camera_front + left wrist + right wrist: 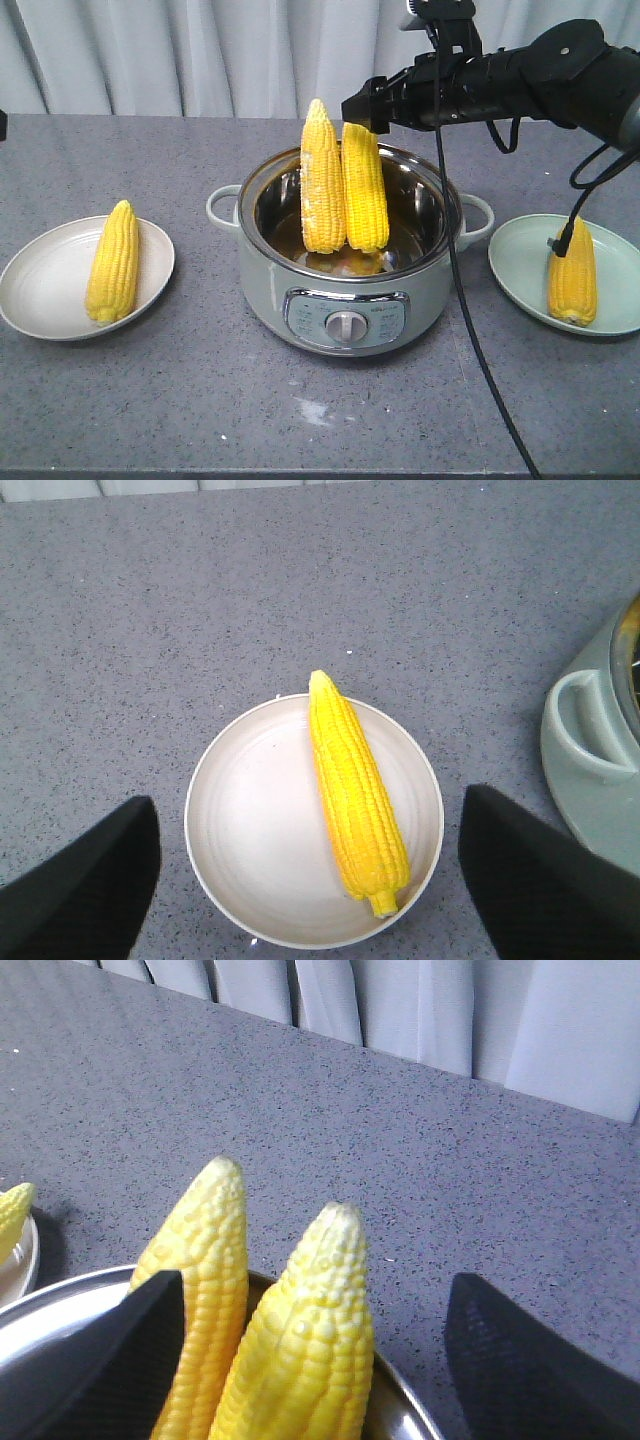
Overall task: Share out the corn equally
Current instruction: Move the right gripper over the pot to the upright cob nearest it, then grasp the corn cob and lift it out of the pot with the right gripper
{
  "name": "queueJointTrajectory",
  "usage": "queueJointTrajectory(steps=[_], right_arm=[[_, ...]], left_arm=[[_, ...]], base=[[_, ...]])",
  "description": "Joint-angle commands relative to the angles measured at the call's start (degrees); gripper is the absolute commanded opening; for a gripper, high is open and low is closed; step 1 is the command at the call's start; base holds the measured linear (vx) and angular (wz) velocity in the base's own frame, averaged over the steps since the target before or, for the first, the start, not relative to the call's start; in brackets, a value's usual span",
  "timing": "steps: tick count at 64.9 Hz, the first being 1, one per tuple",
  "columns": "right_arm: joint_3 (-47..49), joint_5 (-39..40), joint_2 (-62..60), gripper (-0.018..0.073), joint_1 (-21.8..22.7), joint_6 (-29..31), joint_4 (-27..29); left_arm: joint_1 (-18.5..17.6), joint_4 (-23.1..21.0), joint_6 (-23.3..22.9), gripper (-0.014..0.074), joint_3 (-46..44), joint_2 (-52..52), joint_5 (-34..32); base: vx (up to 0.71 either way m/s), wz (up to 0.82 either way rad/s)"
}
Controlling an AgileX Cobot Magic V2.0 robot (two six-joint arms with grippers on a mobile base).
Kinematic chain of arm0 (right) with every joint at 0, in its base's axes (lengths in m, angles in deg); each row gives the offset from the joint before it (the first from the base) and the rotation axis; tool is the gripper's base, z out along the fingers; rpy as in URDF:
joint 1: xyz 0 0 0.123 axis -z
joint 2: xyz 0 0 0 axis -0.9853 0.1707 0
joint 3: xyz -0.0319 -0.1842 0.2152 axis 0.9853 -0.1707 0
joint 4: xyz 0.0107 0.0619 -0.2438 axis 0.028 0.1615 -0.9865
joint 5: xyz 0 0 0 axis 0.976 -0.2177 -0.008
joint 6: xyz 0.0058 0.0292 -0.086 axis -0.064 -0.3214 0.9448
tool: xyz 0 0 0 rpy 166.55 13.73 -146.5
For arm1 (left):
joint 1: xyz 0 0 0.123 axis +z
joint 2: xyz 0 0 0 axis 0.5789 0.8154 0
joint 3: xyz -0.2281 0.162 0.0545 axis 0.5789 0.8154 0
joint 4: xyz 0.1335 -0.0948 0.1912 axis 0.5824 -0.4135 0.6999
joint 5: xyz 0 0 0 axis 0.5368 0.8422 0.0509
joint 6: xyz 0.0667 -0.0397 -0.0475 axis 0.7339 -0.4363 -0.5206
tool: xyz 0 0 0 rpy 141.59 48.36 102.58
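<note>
Two cobs of corn stand upright in the steel pot (345, 290): a left one (322, 180) and a right one (364, 190). My right gripper (366, 106) hovers open around the right cob's tip. In the right wrist view that cob (320, 1330) rises between the spread fingers of the right gripper (315, 1295), untouched, with the other cob (205, 1250) by the left finger. A white plate (45, 290) holds one cob (112, 262). A pale green plate (520, 255) holds another (573, 275). My left gripper (310, 805) hangs open above the white plate (250, 830) and its cob (355, 795).
The pot has side handles (590, 750) and a front dial (346, 326). A black cable (455, 280) hangs from the right arm across the pot's right side down to the table's front edge. Grey curtains close off the back.
</note>
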Motion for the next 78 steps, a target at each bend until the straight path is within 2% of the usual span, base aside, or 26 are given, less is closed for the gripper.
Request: queueJointTrajectory(steps=[1,45,53,69,78], right_arm=[[1.9,2.6,-2.7,0.0505,0.4,0.5,1.7],[1.9,-1.1,0.6,0.0486,0.4,0.6,2.4],[1.9,-0.8,0.6,0.0416,0.4,0.6,2.9],[1.9,-0.9,0.6,0.0202,0.4,0.6,3.7],[1.9,-0.9,0.5,0.0162,0.4,0.6,3.7]], left_arm=[[0.0,0.0,-0.4,0.0575,-1.2,-1.2,-3.6],[0.0,-0.1,-0.4,0.0575,-1.2,-1.2,-3.6],[0.0,-0.1,-0.4,0.0575,-1.2,-1.2,-3.4],[0.0,-0.1,-0.4,0.0575,-1.2,-1.2,-3.4],[0.0,-0.1,-0.4,0.0575,-1.2,-1.2,-3.4]], base=[[0.0,0.0],[0.0,0.0],[0.0,0.0],[0.0,0.0],[0.0,0.0]])
